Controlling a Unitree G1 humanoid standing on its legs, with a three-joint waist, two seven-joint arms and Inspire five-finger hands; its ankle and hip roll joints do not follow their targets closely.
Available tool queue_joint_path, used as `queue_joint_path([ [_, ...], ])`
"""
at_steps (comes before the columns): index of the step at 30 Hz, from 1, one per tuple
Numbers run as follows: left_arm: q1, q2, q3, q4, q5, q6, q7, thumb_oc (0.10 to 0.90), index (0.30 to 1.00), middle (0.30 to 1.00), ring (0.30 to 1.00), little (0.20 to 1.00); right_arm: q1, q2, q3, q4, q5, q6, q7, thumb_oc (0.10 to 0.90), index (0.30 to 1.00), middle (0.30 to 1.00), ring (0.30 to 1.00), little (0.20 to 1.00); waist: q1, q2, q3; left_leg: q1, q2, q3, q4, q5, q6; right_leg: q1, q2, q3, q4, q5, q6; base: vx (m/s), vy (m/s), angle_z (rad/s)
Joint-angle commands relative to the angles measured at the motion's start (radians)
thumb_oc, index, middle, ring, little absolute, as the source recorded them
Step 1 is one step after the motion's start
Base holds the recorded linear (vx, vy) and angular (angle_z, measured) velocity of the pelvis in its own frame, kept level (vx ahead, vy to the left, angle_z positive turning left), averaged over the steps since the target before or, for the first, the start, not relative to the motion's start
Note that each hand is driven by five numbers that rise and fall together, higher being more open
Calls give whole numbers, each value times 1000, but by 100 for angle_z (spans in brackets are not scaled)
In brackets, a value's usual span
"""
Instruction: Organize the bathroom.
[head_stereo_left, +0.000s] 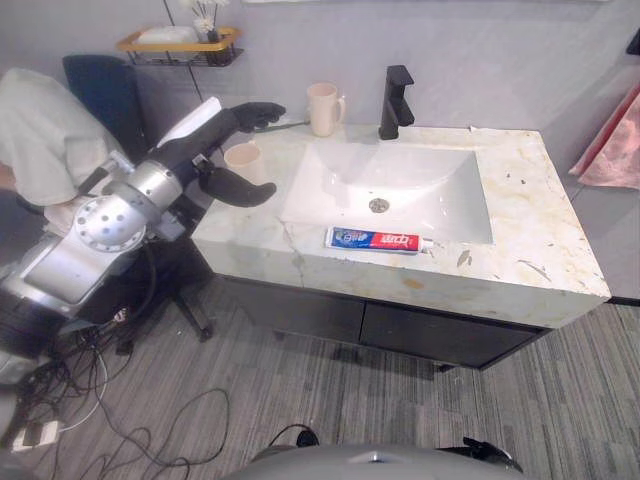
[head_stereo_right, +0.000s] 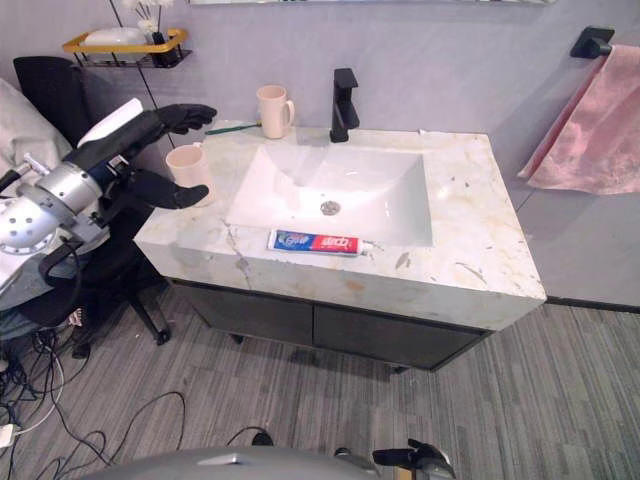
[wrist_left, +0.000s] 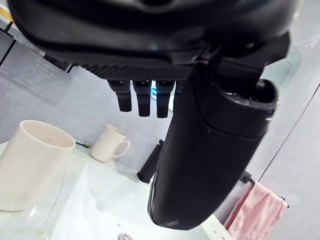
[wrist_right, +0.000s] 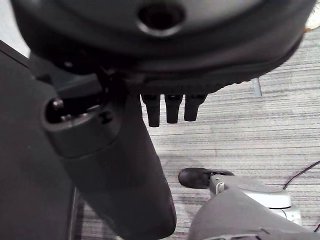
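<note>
A red, white and blue toothpaste tube (head_stereo_left: 377, 240) lies on the marble counter (head_stereo_left: 520, 250) at the front rim of the white sink (head_stereo_left: 400, 190). A cream cup (head_stereo_left: 243, 160) stands at the counter's left end. A second cream cup (head_stereo_left: 323, 108) with a handle stands behind it, near the black faucet (head_stereo_left: 396, 102). A thin toothbrush (head_stereo_right: 232, 127) lies by that far cup. My left hand (head_stereo_left: 245, 118) is open, its fingers stretched above the near cup (wrist_left: 30, 165) and its thumb (wrist_left: 215, 150) in front of it. My right hand (wrist_right: 125, 165) hangs open over the floor.
A pink towel (head_stereo_right: 592, 125) hangs on the wall to the right of the counter. A yellow-rimmed wall shelf (head_stereo_left: 180, 45) sits at the back left. A dark office chair (head_stereo_left: 105, 95) and a person in white (head_stereo_left: 40, 140) are left of the vanity.
</note>
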Motion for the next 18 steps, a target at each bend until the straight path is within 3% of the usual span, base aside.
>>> queue_joint_path([
  [1, -241, 26, 82, 51, -59, -50, 30, 800, 900, 900, 900, 900, -54, -51, 17, 23, -30, -4, -16, 800, 900, 900, 900, 900, -6, 21, -22, 25, -64, 22, 1, -76, 15, -12, 27, -81, 49, -50, 18, 0, 0, 0],
  [10, -263, -55, 17, 34, -88, -33, -13, 800, 900, 900, 900, 900, -75, -37, 32, 45, -26, -1, -12, 800, 900, 900, 900, 900, -15, 28, -24, 35, -63, 27, 1, -82, 16, -12, 29, -77, 50, -51, 17, 1, -4, 0],
  [18, -273, -160, -68, 93, -6, 42, -27, 800, 900, 900, 900, 900, -67, -22, 54, 28, -26, 31, -29, 800, 900, 900, 900, 900, -53, 24, -23, 45, -57, 45, 1, -89, 17, -12, 40, -49, 39, -48, 13, 6, -43, -3],
])
